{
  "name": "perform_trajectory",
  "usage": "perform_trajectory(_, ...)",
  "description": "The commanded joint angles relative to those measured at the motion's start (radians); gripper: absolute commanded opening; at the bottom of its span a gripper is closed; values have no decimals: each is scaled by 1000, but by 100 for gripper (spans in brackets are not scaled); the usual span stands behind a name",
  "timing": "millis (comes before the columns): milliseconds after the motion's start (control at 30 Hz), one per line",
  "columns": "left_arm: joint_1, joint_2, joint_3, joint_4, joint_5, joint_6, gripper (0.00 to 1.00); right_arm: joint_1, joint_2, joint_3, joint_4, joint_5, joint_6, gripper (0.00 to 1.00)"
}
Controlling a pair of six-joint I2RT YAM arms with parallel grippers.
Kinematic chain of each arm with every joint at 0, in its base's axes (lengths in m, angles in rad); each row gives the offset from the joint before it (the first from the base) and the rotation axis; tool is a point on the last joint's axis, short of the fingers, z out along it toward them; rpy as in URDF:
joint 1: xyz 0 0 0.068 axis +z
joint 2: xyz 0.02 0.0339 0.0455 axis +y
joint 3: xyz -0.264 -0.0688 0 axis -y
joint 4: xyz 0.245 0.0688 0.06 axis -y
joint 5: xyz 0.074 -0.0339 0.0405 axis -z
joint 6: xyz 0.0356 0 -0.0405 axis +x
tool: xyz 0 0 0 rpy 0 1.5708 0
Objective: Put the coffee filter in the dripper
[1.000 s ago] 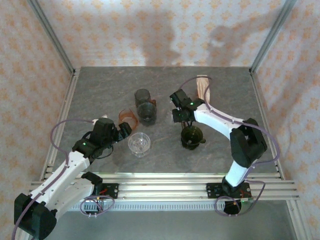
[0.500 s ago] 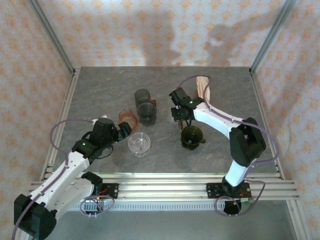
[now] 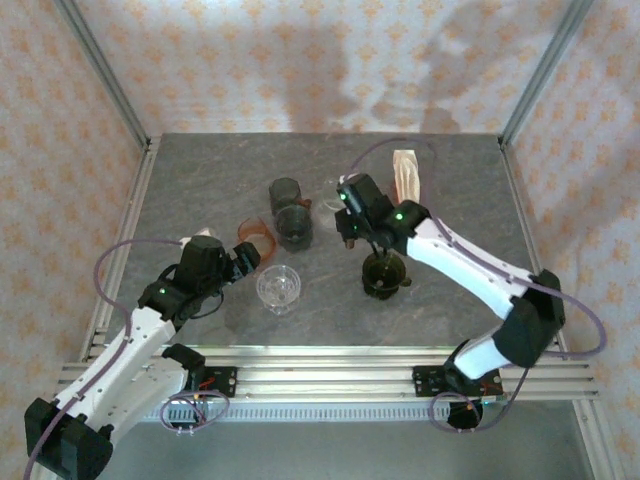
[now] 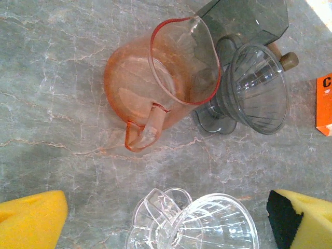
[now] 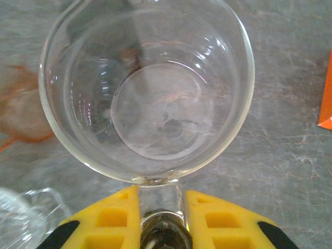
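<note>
A tan packet that looks like the coffee filters lies at the back right of the table. Three drippers show: a clear one, a smoke-grey one and a dark green one. My right gripper is shut on the handle of a clear glass server, its yellow fingers pressing both sides. My left gripper hangs open over the clear dripper, touching nothing.
An orange glass pitcher stands beside the grey dripper, with a dark grey cup behind it. An orange-edged packet lies to the right. Metal posts and patterned walls close the table in.
My right gripper has closed on the glass server's handle and shifted slightly left and back, its elbow swinging out to the right. The left arm has barely moved.
</note>
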Motion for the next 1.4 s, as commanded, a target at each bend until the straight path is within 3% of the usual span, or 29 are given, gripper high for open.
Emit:
perform_trajectory(0, 8, -16, 31, -48, -19, 19, 100, 73, -113, -61, -46, 94, 34, 15)
perform_trajectory(233, 9, -29, 28, -64, -30, 24, 100, 227, -238, -202, -98, 171, 143, 15)
perform_trajectory(433, 9, -29, 24, -64, -31, 20, 100, 336, -201, -276, -58, 187, 203, 17)
perform_trajectory(667, 9, -29, 3, -57, -11, 14, 99, 341, -148, -371, 64, 178, 246, 17)
perform_trajectory(967, 10, -3, -14, -84, 62, 39, 77, 367, -35, -367, 122, 187, 257, 18)
perform_trajectory(1367, -27, 7, -45, -105, 125, 43, 74, 400, 29, -339, 83, 198, 310, 26)
